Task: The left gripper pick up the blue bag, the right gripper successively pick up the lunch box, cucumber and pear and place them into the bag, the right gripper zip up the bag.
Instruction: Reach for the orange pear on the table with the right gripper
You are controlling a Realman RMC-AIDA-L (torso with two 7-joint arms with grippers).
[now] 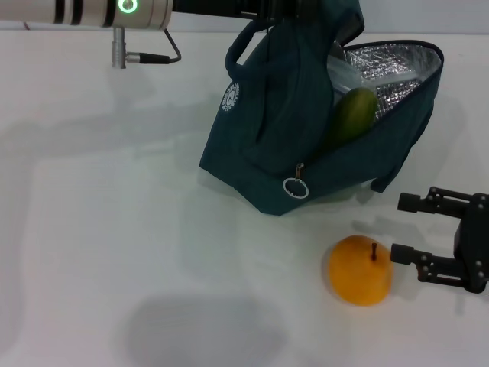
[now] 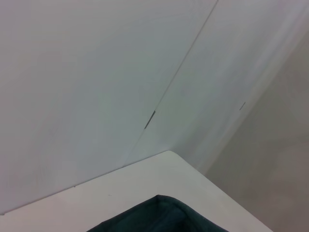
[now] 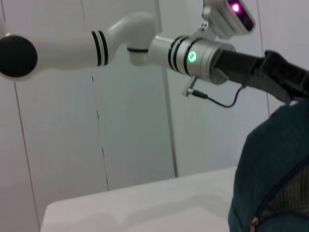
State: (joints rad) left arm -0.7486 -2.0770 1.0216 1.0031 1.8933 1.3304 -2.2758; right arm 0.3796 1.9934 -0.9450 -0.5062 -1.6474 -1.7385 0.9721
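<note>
Holding the bag point(image 1: 306, 130) up, the left claw point(image 1: 302, 11) grips its handle; cucumber point(image 1: 350, 115) inside; right claw point(image 1: 397, 228), spread apart, nears the pear point(image 1: 359, 270); zipping remains.

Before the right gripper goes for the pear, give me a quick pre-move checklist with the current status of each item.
1. Blue bag held up by the left gripper at its handles: ok.
2. Bag mouth open, foil lining showing: ok.
3. Cucumber already in the bag: ok.
4. Lunch box in the bag: cannot tell for sure; only a clear edge shows behind the cucumber.
5. Right gripper open, fingers beside the pear, not yet around it: ok.
6. Pear resting free on the table, stem up: ok.
</note>
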